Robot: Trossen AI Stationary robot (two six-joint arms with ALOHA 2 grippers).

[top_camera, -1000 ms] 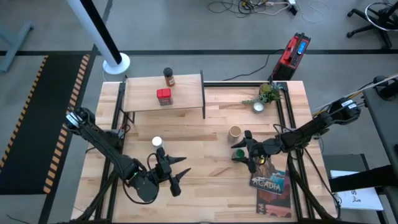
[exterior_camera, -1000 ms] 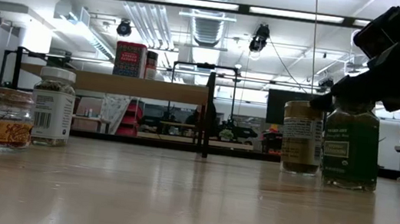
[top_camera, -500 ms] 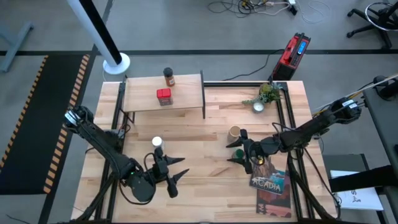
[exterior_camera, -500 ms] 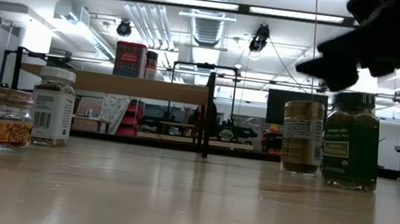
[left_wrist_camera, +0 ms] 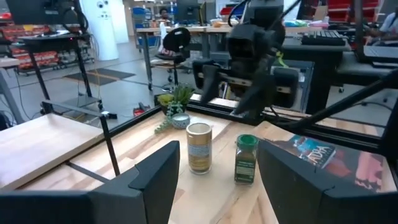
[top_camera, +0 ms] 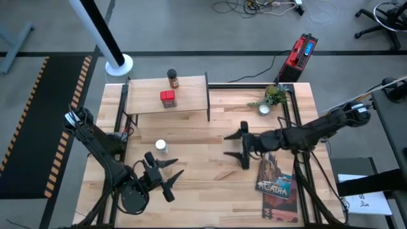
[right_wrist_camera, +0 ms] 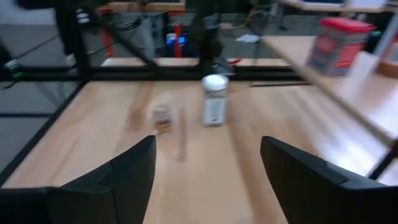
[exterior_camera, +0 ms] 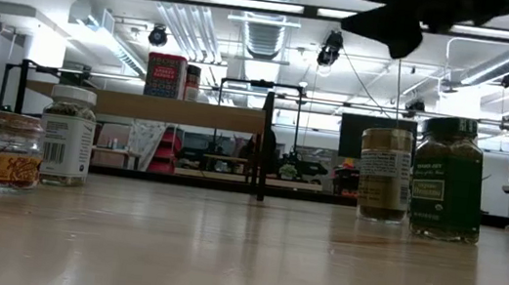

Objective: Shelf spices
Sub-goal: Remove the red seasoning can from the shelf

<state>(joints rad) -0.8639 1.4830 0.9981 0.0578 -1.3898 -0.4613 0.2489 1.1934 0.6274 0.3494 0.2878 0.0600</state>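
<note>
On the shelf (top_camera: 191, 95) at the far left stand a red square tin (top_camera: 167, 97) and a dark-capped brown jar (top_camera: 172, 79). The white-capped jar (top_camera: 161, 147) stands on the table, with a small orange-labelled jar (exterior_camera: 8, 151) beside it. The tan canister (left_wrist_camera: 199, 147) and the green-lidded jar (left_wrist_camera: 246, 158) stand upright side by side. My right gripper (top_camera: 234, 151) hovers open above them and hides them in the high view. My left gripper (top_camera: 173, 180) is open near the front edge, pointing toward them, with nothing between its fingers.
A small plant in a white pot (top_camera: 272, 98) stands at the far right. The "Acadia" book (top_camera: 275, 181) lies at the near right, partly under my right arm. Bare tabletop (top_camera: 203, 184) lies between the two grippers.
My right gripper has risen off the green-lidded jar's top and gone toward the table's left and a little farther back. The jar stays upright where it was. My left gripper has drawn back toward the near left corner.
</note>
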